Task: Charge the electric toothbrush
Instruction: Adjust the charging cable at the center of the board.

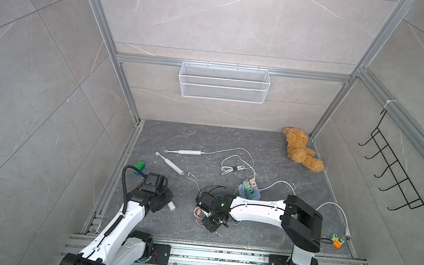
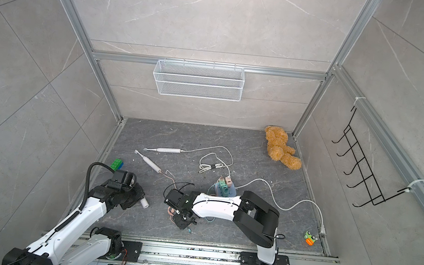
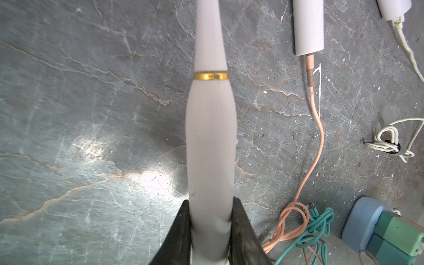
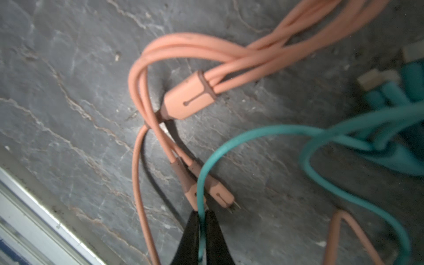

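Note:
My left gripper [image 3: 212,203] is shut on a white electric toothbrush [image 3: 211,137] with a gold ring, gripping the lower handle. In both top views the handle's end [image 1: 172,207] [image 2: 144,203] sticks out of that gripper [image 1: 162,205] to the right. My right gripper [image 4: 202,213] is shut on a thin teal cable [image 4: 252,135], beside a coiled pink cable [image 4: 206,55] with several plugs. It hovers low over the floor in a top view [image 1: 213,225]. A blue charging hub [image 1: 249,191] [image 3: 358,220] holding green plugs stands behind the right arm.
Two other white toothbrushes lie further back: one [image 1: 186,152] on a white cable, one [image 1: 170,164] on the pink cable. A bundled white cable [image 1: 231,168], teddy bear [image 1: 302,149], green block [image 1: 139,167] and small toy [image 1: 337,240] lie about. A wire basket [image 1: 223,82] hangs on the back wall.

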